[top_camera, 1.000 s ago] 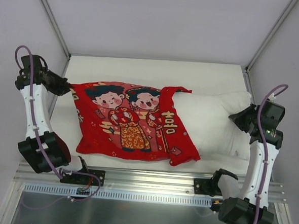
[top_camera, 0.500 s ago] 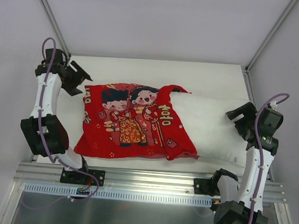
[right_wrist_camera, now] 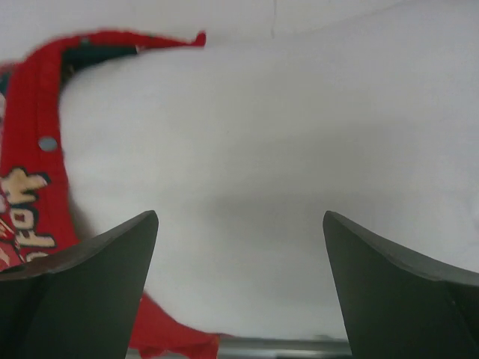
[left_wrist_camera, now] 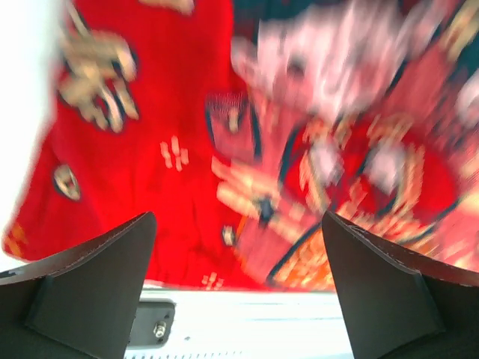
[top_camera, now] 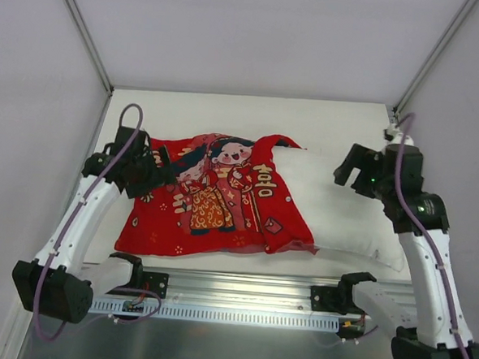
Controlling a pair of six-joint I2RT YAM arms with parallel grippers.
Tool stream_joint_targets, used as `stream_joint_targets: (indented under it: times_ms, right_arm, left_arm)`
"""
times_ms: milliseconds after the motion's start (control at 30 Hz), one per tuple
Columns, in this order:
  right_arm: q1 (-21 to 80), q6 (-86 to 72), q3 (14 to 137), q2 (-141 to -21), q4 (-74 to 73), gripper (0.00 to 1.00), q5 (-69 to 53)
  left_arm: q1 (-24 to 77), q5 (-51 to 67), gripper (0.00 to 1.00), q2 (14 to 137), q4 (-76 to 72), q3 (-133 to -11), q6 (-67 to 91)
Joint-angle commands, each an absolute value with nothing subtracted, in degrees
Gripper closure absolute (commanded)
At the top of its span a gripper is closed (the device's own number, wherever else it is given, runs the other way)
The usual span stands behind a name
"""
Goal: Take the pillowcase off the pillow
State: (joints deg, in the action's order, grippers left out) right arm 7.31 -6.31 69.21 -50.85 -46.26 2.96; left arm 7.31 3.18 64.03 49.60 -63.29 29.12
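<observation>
The red pillowcase (top_camera: 214, 202), printed with two cartoon figures, lies on the left half of the table and covers the left end of the white pillow (top_camera: 343, 214), which sticks out to the right. My left gripper (top_camera: 160, 173) hovers open over the pillowcase's left part. In the left wrist view its fingers straddle the blurred red print (left_wrist_camera: 187, 112) with nothing between them (left_wrist_camera: 238, 217). My right gripper (top_camera: 347, 171) hangs open above the bare pillow. In the right wrist view the pillow (right_wrist_camera: 262, 112) fills the frame under the gripper (right_wrist_camera: 239, 215), with the pillowcase's open edge (right_wrist_camera: 37, 149) at the left.
The white table (top_camera: 227, 114) runs back to the enclosure walls, with slanted frame posts (top_camera: 82, 31) at the far corners. An aluminium rail (top_camera: 233, 289) lines the near edge and shows below the cloth in the left wrist view as a pale strip (left_wrist_camera: 247, 329).
Both grippers have opened and let go. The left arm swung in from the far left to above the pillowcase. The right arm rose and moved in over the pillow. The pillowcase has slackened and drawn in from the left.
</observation>
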Motion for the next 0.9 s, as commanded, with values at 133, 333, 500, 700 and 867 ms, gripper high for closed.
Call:
stream_joint_targets:
  times_ms: [133,333,500,700,867]
  right_arm:
    - [21.6,-7.4,62.1,-64.2,-46.0,0.04,6.4]
    - [21.3,-14.8,55.2,-70.9,-33.1,0.48,3.8]
    - [19.7,-15.7,58.8,-70.1,-32.7,0.99,5.9]
    - [8.2,-15.1,62.1,-64.0,-33.0,0.99,0.6]
    - [1.2,-14.0,64.0,-63.7,-35.1,0.99,-3.7]
  left_arm:
    - [19.2,3.3,0.10,64.7,52.6,-46.9,42.9]
    - [22.8,3.2,0.46,69.7,43.9,-41.8,47.7]
    - [22.5,0.5,1.00,73.4,42.9,-45.2,44.0]
    - [9.0,-0.6,1.00,69.5,45.4,-49.1,37.5]
    - [-2.0,1.4,1.00,66.4,47.4,-55.5,32.0]
